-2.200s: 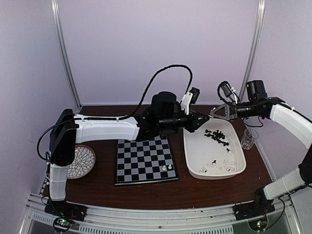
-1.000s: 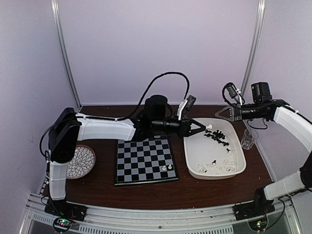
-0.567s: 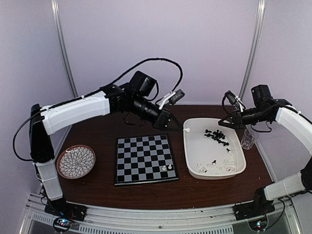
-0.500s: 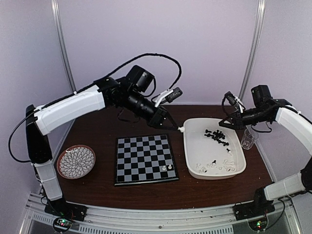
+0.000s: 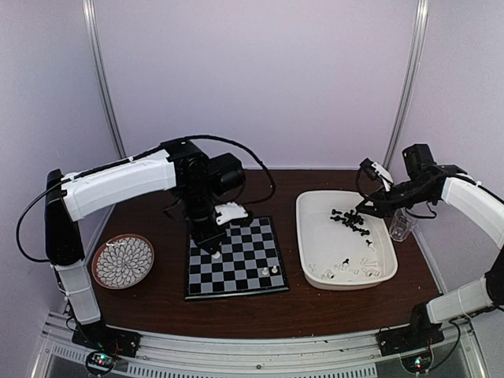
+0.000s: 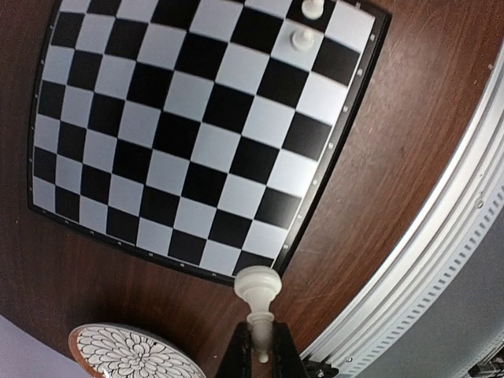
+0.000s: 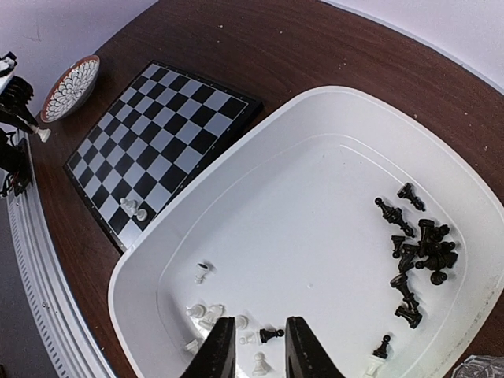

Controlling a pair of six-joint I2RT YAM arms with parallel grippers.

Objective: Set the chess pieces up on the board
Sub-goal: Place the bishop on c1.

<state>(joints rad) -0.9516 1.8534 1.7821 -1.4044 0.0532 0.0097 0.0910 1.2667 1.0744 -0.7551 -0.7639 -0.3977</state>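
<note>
The board [image 5: 236, 256] lies at the middle of the table; it also shows in the left wrist view [image 6: 197, 134] and the right wrist view [image 7: 157, 134]. Two white pieces [image 5: 270, 271] stand near its front right corner. My left gripper [image 5: 214, 249] is shut on a white piece [image 6: 257, 293], held by its top with the base pointing down, well above the board's left side. My right gripper [image 7: 260, 342] is open and empty above the white tray [image 5: 303, 236]. The tray holds black pieces [image 7: 417, 252] at the back and white pieces [image 7: 209, 315] at the front.
A round patterned plate [image 5: 122, 261] sits left of the board. A clear cup [image 5: 402, 224] stands right of the tray. A metal rail [image 6: 441, 260] runs along the table's near edge. One black pawn [image 7: 270, 335] lies among the white pieces below my right gripper.
My left arm has swung from the tray's left rim to the board's left side and come down, carrying the white piece. My right gripper has dropped closer over the tray.
</note>
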